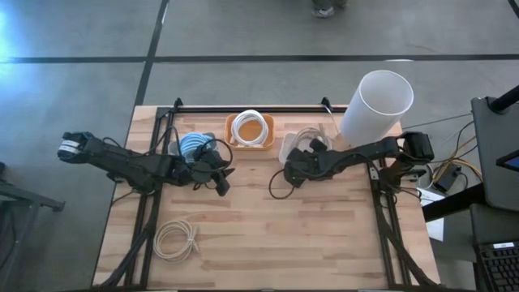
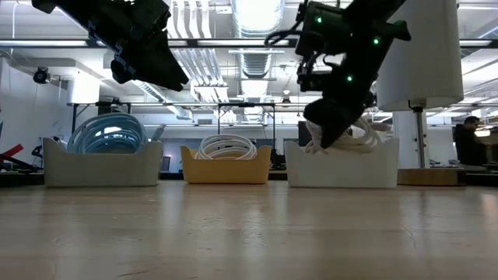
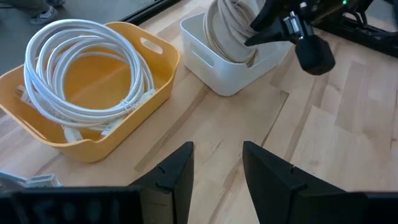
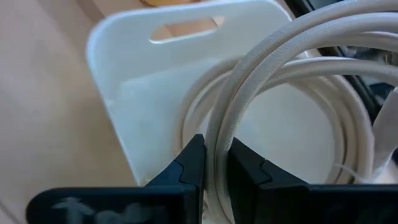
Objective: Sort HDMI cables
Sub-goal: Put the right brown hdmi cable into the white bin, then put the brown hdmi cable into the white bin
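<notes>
My right gripper [image 4: 214, 171] has its jaws pinched on a strand of the beige HDMI cable [image 4: 261, 68], and the coil hangs half inside the white bin [image 1: 293, 146] at the far edge of the tabletop [image 1: 324, 235], so I judge that I am at the drop-off step for this one: the coil is over the correct compartment but not yet let go. In the low view the beige loops spill over the bin's rim under my right jaws, still lifted rather than lying flat. My left gripper [image 3: 214, 177] hovers with its jaws apart and empty, near the light blue cables [image 1: 193, 146] in their own bin and just in front of the yellow bin [image 3: 155, 81], where a white cable [image 3: 81, 62] already lies coiled. One more pale coiled cable [image 1: 176, 240] waits loose at the near left of the tabletop, well apart from all three bins; whether it is white or beige I cannot tell. Next I would lower the beige coil until it rests inside the white bin, part the right jaws and lift straight clear so no loop snags; then my left arm, being nearer, could reach for the loose coil
</notes>
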Tool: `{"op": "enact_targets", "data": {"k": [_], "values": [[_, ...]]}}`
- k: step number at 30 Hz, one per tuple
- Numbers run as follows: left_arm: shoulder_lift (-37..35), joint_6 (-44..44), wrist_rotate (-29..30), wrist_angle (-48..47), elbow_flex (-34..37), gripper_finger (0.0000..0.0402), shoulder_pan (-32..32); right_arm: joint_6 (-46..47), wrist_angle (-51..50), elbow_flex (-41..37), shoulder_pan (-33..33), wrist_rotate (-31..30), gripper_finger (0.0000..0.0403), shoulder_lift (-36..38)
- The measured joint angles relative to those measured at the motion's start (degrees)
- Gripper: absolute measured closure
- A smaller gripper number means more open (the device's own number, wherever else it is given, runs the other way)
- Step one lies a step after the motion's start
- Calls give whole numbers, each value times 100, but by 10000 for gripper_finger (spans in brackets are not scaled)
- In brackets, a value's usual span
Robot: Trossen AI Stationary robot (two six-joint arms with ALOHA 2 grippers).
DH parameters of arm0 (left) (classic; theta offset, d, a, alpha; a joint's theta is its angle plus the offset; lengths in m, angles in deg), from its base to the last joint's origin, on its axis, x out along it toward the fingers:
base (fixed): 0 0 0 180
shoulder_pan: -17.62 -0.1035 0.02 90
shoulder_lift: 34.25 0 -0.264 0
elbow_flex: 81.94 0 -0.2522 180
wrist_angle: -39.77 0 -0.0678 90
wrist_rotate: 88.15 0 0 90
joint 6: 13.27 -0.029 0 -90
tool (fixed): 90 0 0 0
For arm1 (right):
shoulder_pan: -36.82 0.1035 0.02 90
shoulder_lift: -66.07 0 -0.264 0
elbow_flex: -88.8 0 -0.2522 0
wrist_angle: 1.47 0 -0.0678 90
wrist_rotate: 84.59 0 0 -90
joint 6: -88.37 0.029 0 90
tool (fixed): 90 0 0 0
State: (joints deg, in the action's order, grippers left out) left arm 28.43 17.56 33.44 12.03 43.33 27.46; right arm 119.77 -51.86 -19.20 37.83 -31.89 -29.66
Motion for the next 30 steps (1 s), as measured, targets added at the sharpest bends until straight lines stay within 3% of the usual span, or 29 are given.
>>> {"op": "enact_targets", "data": {"k": [7, 17, 30], "values": [[0, 2, 0, 0, 0, 262, 0, 299, 148, -266, 7, 40, 355, 0], [0, 4, 0, -1, 0, 262, 0, 289, 243, -218, 4, 283, 287, 0], [0, -28, -114, -4, 0, 262, 40, 116, 252, 591, 185, 328, 258, 2]]}}
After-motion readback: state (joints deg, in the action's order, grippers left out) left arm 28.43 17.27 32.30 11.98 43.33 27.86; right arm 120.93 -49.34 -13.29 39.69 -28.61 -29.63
